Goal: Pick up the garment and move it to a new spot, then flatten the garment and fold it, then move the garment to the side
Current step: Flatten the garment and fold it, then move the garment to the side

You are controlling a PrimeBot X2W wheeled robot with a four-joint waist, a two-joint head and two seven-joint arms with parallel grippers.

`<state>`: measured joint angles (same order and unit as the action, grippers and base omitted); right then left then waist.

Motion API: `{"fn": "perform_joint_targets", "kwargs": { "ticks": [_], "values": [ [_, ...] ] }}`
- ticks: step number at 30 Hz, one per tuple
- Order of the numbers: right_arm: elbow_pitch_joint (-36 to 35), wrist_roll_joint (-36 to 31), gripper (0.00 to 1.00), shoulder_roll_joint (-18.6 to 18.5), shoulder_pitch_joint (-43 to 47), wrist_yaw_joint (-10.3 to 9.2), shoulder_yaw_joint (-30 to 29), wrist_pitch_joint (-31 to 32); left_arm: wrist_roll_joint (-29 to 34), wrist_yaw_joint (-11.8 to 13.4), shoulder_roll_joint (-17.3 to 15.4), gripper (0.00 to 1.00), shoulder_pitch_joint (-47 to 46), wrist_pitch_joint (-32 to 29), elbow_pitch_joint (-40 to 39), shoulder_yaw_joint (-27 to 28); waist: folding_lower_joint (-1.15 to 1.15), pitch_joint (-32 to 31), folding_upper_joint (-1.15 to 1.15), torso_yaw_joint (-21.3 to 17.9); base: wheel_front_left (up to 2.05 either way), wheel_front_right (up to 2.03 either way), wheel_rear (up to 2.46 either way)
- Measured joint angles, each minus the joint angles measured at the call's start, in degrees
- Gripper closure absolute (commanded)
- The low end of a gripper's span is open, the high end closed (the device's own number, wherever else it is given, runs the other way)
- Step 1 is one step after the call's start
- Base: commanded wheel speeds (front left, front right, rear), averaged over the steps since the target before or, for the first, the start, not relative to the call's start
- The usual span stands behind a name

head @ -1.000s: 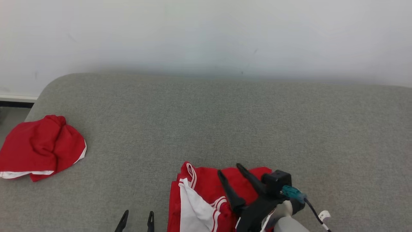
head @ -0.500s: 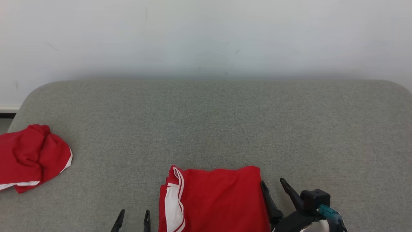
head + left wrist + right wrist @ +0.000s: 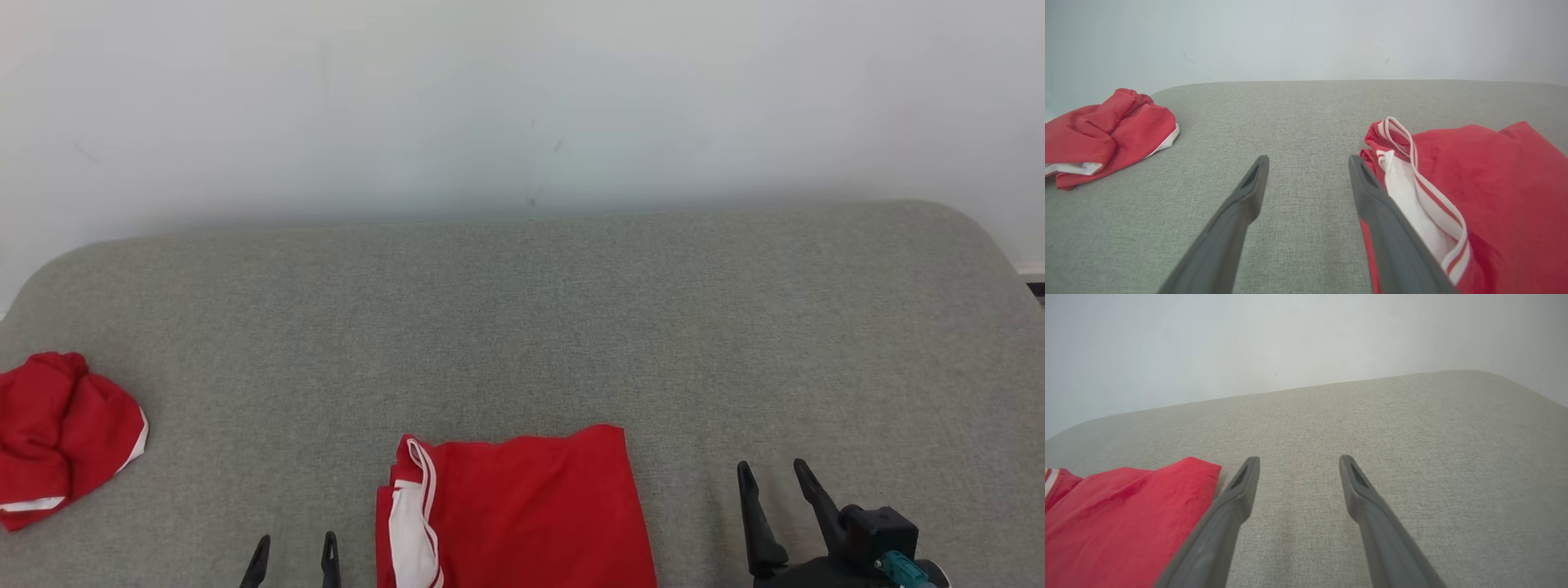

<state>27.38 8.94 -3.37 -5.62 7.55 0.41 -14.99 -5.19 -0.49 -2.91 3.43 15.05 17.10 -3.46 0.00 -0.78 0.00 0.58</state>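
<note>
**Gripper state.** The right gripper (image 3: 771, 468) has its fingers apart and holds nothing. It hovers over bare worktop (image 3: 522, 327), just beside the right edge of the garment (image 3: 522, 506) and not touching it. The left gripper (image 3: 295, 539) also has its fingers apart and holds nothing. The garment's white-striped edge lies close against its right-hand finger.

**Location of the garment.** The red garment lies flat between the two grippers as a folded rectangle. Its near part runs out of the bottom of the head view, so its full extent cannot be determined. Judging by this, the remaining step is the move to the side.

**Hazards.**
- Partial pinch. If a gripper closes on the top layer only, the lift probably peels the fold open.
- Loose trim. In the left wrist view the striped band stands up in a loop beside the left gripper (image 3: 1308, 160). A finger entering that loop could snag it and pull the stack askew.
- Dragging. The worktop cover is a textured grey fabric. Sliding the garment across it instead of lifting would likely bunch the lower layers.
- Uneven lift. If one gripper rises ahead of the other, the fold may slump toward the lower side.
- Wrong target. A second, crumpled red garment (image 3: 57, 433) lies well to the left of the left gripper. A leftward placement risks landing on it or disturbing it.
</note>
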Motion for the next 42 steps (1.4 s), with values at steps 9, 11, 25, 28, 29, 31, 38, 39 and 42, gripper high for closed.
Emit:
{"fn": "perform_joint_targets", "kwargs": {
  "ticks": [9,11,25,28,29,31,38,39,42],
  "values": [
    [-1.7,-1.7,0.00,0.3,2.5,0.00,-1.3,0.0,0.4,-0.1,0.0,0.00,0.5,0.0,-0.8,2.4,0.00,-1.2,0.00,-1.6,0.00,0.00,0.00],
    [-2.1,-1.5,0.00,0.4,2.7,0.01,-1.1,0.0,0.6,-0.2,0.0,0.00,1.1,0.0,-0.9,2.7,0.00,-1.5,0.00,-1.9,0.00,0.00,0.00],
    [-1.8,-0.3,0.00,0.4,3.4,0.00,0.2,0.0,0.6,-0.5,0.0,0.00,1.4,0.0,-1.6,3.3,0.00,-1.7,0.00,-1.8,0.00,0.00,0.00],
    [-1.6,0.2,0.00,0.4,3.4,0.01,0.4,0.0,0.6,-0.5,0.0,0.00,1.4,0.0,-1.6,3.2,0.00,-1.5,0.00,-1.6,0.00,0.00,0.00],
    [-1.4,0.3,0.00,0.4,3.3,0.00,0.5,0.0,0.6,-0.5,0.0,0.00,1.5,0.0,-1.7,3.2,0.00,-1.4,0.00,-1.6,0.00,0.00,0.00],
    [-1.0,0.9,0.00,0.4,3.3,0.00,1.1,0.0,0.6,-0.5,0.0,0.00,1.6,0.0,-1.7,3.2,0.00,-1.1,0.00,-1.6,0.00,0.00,0.00],
    [0.4,5.4,0.00,0.4,0.8,0.01,6.7,0.0,0.6,-1.0,0.0,0.00,1.5,0.0,-1.1,1.8,0.00,0.2,0.00,-1.2,0.00,0.00,0.00],
    [1.0,6.0,0.00,0.4,0.2,0.00,7.6,0.0,0.6,-1.0,0.0,0.00,1.3,0.0,-1.1,1.5,0.00,0.4,0.00,-1.1,0.00,0.00,0.00],
    [3.4,8.7,0.00,0.4,-2.9,0.00,10.8,0.0,0.6,-1.1,0.0,0.00,1.1,0.0,-0.9,0.4,0.00,1.1,0.00,-0.3,0.00,0.00,0.00]
  ]
}}
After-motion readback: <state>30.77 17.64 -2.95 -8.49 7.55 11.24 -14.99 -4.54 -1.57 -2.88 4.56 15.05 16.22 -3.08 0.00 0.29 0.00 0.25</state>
